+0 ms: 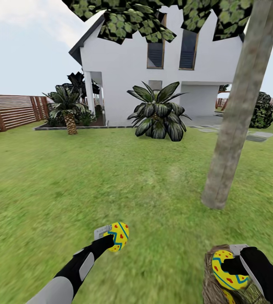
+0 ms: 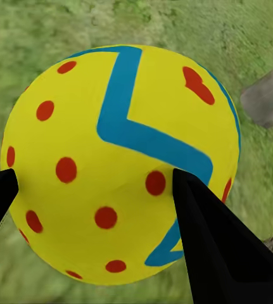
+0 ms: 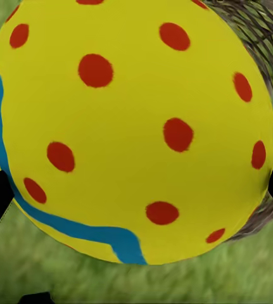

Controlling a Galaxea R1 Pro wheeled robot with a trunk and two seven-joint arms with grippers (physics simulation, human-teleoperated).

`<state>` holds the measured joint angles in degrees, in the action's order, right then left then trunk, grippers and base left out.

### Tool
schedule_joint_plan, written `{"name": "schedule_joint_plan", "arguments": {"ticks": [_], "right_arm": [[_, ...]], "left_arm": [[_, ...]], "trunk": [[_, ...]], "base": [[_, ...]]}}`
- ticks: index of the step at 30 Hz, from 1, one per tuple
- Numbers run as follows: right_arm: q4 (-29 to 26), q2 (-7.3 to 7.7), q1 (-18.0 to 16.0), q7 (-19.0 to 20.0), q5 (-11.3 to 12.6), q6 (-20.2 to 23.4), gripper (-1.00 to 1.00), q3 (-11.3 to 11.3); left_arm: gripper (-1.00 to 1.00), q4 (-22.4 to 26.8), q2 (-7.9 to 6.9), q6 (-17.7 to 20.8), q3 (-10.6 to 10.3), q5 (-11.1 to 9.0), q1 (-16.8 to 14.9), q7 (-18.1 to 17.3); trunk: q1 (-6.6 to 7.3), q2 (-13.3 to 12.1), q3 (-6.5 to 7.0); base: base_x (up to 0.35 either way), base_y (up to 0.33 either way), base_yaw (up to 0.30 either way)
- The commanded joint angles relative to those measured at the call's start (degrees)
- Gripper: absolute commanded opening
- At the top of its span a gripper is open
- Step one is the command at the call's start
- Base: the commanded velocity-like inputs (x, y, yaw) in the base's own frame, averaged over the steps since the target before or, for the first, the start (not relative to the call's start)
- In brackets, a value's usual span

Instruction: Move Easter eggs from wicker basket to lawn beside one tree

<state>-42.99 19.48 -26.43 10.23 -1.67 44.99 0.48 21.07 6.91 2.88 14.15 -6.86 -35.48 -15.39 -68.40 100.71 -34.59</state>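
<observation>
My left gripper [image 1: 111,240] clamps an Easter egg [image 1: 118,235] above the lawn [image 1: 111,177]. Right gripper [image 1: 233,266] grips a second egg [image 1: 227,270] over the wicker basket [image 1: 214,287], with possibly a third beneath. The tree [image 1: 233,126] trunk stands at two o'clock.

No writing, label, brand, number or sign can be read anywhere here. The eggs [image 1: 118,236] carry only painted pattern, blue zigzag stripes and red dots on yellow, no letters or figures. The house [image 1: 162,67] wall, the fence [image 1: 14,110] and the tree [image 1: 238,114] trunk bear no lettering either.
</observation>
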Motion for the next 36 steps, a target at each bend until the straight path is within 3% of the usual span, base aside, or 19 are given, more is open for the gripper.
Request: {"name": "schedule_joint_plan", "arguments": {"ticks": [1, 26, 36], "right_arm": [[-0.08, 0.03, -0.03, 0.23, -0.18, 0.27, -1.0, 0.05], [-0.08, 0.03, -0.03, 0.23, -0.18, 0.36, -1.0, 0.05], [-0.08, -1.03, -0.03, 0.14, -0.26, 0.36, -1.0, 0.05]], "left_arm": [[-1.0, 0.02, 0.03, 0.29, 0.26, -0.52, -0.02, -0.19], [-1.0, -0.07, 0.0, 0.29, 0.26, -0.52, -0.02, -0.26], [-1.0, -0.06, -0.14, 0.28, 0.26, -0.52, -0.02, -1.05]], "trunk": [[0.23, -0.39, 0.12], [5.72, -10.41, 4.61], [7.92, -14.42, 6.41]], "base": [[0.0, 0.258, 0.0], [0.0, 0.29, 0.0], [0.0, 0.291, 0.0]]}}
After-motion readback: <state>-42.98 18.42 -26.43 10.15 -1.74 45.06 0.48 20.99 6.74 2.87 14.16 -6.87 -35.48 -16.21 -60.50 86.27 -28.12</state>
